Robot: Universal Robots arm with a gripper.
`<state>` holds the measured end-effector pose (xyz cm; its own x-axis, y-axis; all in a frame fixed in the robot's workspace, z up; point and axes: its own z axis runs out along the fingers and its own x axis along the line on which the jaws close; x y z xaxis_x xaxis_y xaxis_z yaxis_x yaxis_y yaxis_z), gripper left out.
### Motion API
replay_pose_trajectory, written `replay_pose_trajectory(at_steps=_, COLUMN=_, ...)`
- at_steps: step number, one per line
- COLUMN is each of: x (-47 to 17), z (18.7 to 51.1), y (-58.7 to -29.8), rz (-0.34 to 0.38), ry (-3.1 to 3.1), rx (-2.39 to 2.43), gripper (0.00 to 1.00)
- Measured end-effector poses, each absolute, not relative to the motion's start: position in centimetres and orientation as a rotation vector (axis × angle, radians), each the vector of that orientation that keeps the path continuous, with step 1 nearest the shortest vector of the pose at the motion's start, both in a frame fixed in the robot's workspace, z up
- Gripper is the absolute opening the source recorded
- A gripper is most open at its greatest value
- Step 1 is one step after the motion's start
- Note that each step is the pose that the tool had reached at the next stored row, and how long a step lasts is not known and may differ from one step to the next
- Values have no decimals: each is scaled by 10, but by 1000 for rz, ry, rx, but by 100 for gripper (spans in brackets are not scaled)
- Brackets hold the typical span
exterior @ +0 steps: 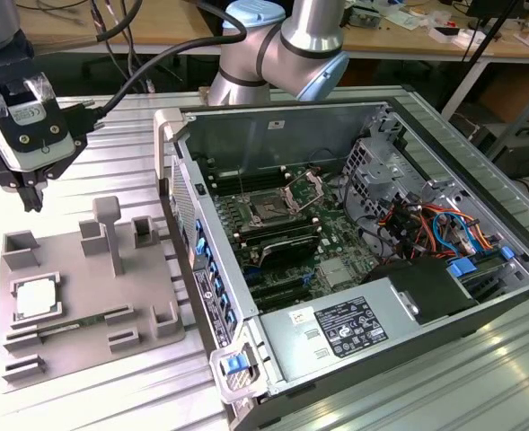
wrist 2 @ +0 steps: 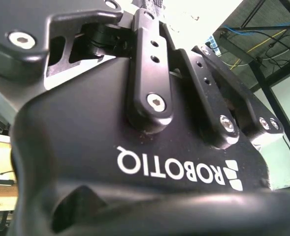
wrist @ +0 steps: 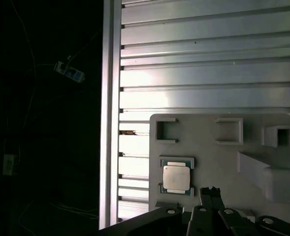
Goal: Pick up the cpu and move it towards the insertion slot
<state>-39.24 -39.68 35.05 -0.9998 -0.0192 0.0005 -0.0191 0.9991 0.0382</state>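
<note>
The open case (exterior: 273,126) holds the slot (exterior: 270,211) on its board. Beside it, at the exterior view's left, the tray (exterior: 66,260) carries the cpu (exterior: 37,299), seated in its recess. The gripper (exterior: 32,199) hangs above the tray, fingers together, empty. I judge this the approach step; grasping calls for spread fingers centred over the cpu.

exterior view high, first wrist view downward (near)

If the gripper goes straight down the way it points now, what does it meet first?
The gripper would probably meet the grey tray, beside the cpu; depth is unclear.
</note>
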Motion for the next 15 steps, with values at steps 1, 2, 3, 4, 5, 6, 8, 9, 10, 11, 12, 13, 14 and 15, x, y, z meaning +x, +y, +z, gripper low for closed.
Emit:
replay_pose_trajectory(at_steps=1, x=-392, z=350, y=-397, rz=-60, ry=-3140, rx=30, gripper=11)
replay_pose_trajectory(at_steps=2, x=-392, z=350, y=-397, rz=-60, ry=-3140, rx=30, gripper=11)
replay_pose_trajectory(at_steps=3, x=-392, z=350, y=-397, rz=-60, ry=-3140, rx=30, gripper=11)
replay_pose_trajectory(at_steps=4, x=-392, z=349, y=-397, rz=-60, ry=-3140, rx=30, gripper=11)
replay_pose_trajectory(at_steps=5, x=-392, z=349, y=-397, rz=-60, ry=-3140, rx=30, gripper=11)
replay_pose_trajectory(at_steps=6, x=-392, z=349, y=-397, rz=-60, ry=-3140, rx=30, gripper=11)
replay_pose_trajectory(at_steps=8, x=-392, z=348, y=-397, rz=-60, ry=-3140, rx=30, gripper=11)
replay_pose_trajectory(at_steps=9, x=-392, z=348, y=-397, rz=-60, ry=-3140, rx=30, gripper=11)
replay_pose_trajectory(at_steps=10, x=-392, z=348, y=-397, rz=-60, ry=-3140, rx=30, gripper=11)
replay_pose_trajectory(at_steps=11, x=-392, z=348, y=-397, rz=-60, ry=-3140, rx=30, gripper=11)
replay_pose_trajectory(at_steps=12, x=-392, z=348, y=-397, rz=-60, ry=-3140, rx=30, gripper=11)
replay_pose_trajectory(at_steps=13, x=-392, z=348, y=-397, rz=-60, ry=-3140, rx=30, gripper=11)
replay_pose_trajectory(at_steps=14, x=-392, z=347, y=-397, rz=-60, ry=-3140, rx=30, gripper=11)
replay_pose_trajectory(at_steps=15, x=-392, z=347, y=-397, rz=-60, ry=-3140, rx=30, gripper=11)
